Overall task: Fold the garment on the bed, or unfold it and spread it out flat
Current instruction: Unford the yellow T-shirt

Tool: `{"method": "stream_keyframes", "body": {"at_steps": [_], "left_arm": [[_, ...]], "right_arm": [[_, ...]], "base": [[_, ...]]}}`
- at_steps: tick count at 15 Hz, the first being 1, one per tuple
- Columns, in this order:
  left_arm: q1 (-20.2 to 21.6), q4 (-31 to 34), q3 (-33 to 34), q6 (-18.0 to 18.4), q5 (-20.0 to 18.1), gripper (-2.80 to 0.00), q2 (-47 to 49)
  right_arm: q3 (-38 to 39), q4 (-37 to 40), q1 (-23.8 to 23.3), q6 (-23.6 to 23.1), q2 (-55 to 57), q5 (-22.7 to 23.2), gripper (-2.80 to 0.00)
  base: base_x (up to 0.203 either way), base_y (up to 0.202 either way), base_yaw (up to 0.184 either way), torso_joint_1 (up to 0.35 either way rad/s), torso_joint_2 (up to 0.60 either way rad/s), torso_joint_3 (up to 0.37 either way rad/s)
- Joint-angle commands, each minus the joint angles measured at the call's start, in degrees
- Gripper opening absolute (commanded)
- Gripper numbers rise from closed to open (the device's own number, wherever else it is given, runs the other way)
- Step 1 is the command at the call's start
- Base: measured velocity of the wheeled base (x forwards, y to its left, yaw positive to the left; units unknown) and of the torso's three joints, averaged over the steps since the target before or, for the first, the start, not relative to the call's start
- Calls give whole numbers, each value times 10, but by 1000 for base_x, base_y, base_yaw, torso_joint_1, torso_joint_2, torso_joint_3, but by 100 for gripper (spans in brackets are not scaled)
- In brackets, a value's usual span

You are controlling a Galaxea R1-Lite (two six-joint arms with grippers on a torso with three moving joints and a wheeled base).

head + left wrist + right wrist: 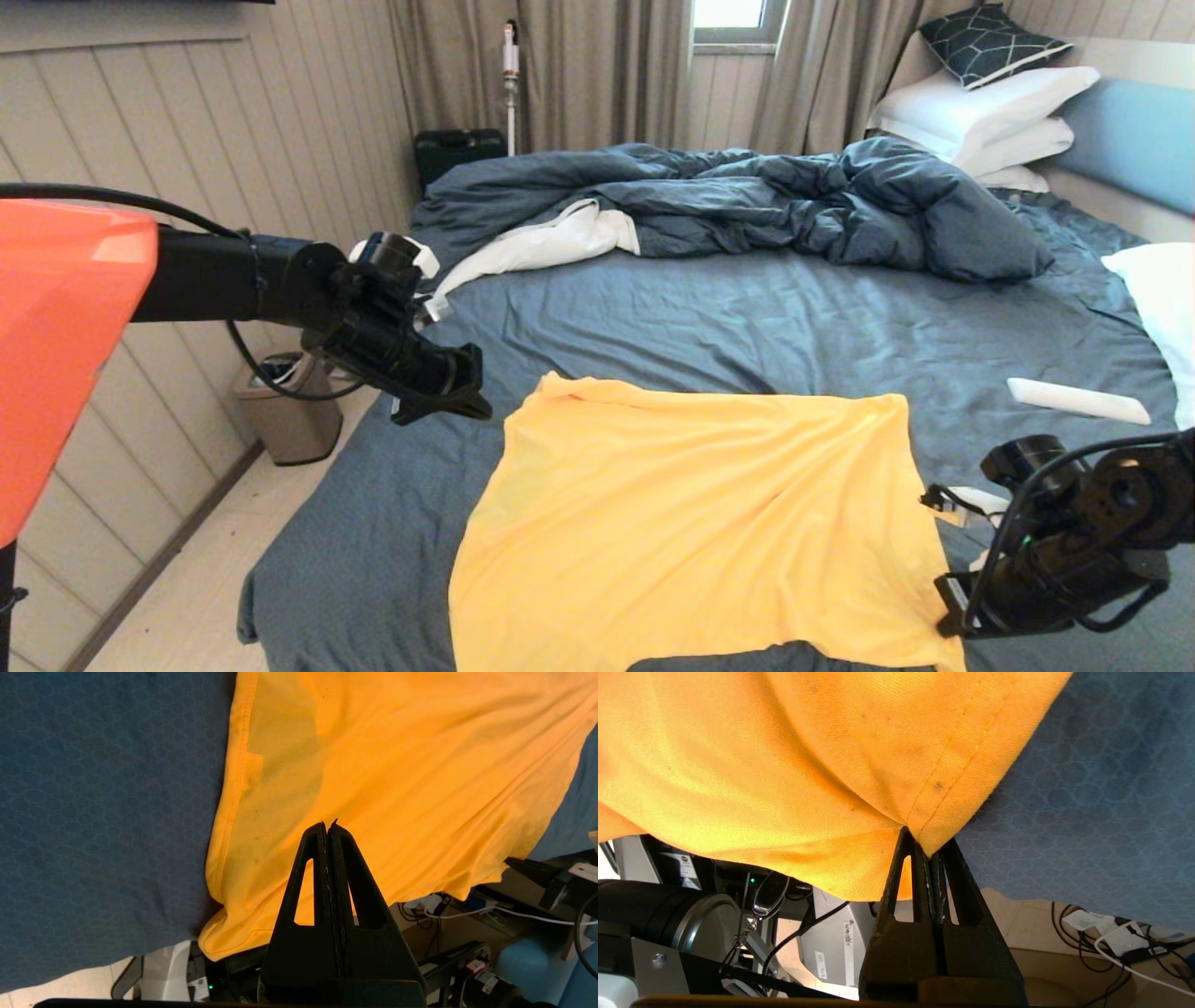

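Note:
The garment [691, 523], a bright yellow T-shirt, lies spread on the near part of the bed [747, 317], and its near edge hangs over the bed's front. My right gripper [945, 597] is at the garment's near right corner, shut on a stitched hem fold; the wrist view shows yellow fabric [784, 765] pinched between the tips of the right gripper [927, 851]. My left gripper [471, 406] hovers above the bed by the garment's far left corner, shut and empty. From the left wrist, the left gripper [328, 826] hangs over the garment [397, 765] without touching it.
A rumpled dark blue duvet [747, 196] and a white cloth [541, 243] lie at the back. White pillows [980, 112] are stacked by the headboard, another pillow [1162, 308] is at the right. A flat white object [1078, 401] lies right of the garment. A bin [289, 411] stands on the floor.

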Motion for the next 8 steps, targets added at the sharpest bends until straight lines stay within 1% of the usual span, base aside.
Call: {"method": "stream_keyframes", "body": {"at_steps": [1, 5, 8], "left_arm": [[0, 2, 1, -1, -1, -280, 1], [-1, 2, 3, -1, -2, -280, 1], [-5, 2, 4, -1, -2, -280, 0]], "right_arm": [[0, 0, 0, -1, -2, 0, -280], [0, 2, -9, -1, -20, -2, -280], [1, 5, -63, -19, -41, -10, -280]], "base": [[0, 0, 0, 0, 0, 0], [0, 0, 0, 0, 0, 0], [0, 0, 0, 0, 0, 0]]}}
